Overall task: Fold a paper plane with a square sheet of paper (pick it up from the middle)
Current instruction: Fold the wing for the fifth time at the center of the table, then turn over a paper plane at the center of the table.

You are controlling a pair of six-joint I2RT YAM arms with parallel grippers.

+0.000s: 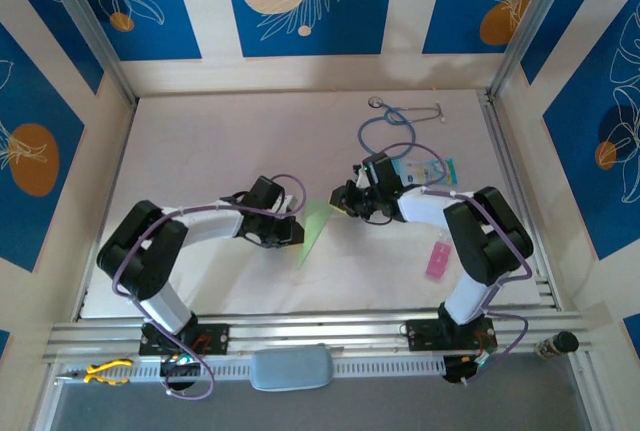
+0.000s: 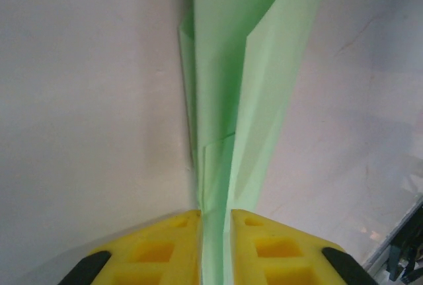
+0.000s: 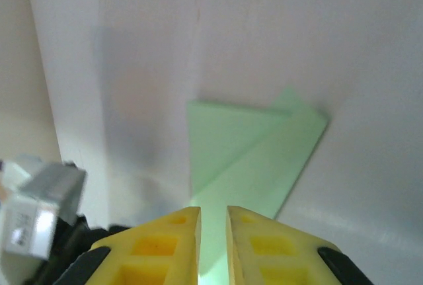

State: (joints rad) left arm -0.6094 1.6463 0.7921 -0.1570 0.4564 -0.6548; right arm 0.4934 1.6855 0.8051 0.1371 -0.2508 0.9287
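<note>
The paper plane (image 1: 315,227) is a slim light-green dart, standing on edge on the white table between my two grippers. In the left wrist view its folded layers (image 2: 231,67) run up from between my left gripper (image 2: 215,215), whose yellow jaws stand a narrow gap apart with the paper loose in the gap. My left gripper (image 1: 297,225) is at the plane's left side. My right gripper (image 1: 340,203) is at its upper right end. In the right wrist view the plane's flat triangular face (image 3: 244,146) lies just beyond my right gripper (image 3: 213,211), whose jaws are slightly apart, with green showing through the gap.
A stethoscope (image 1: 395,131) lies at the back of the table. A teal-and-white card (image 1: 428,172) sits behind the right arm, and a small pink strip (image 1: 438,259) lies by its base. Yellow pliers (image 1: 105,373) and a grey-blue pad (image 1: 290,368) rest on the near rail.
</note>
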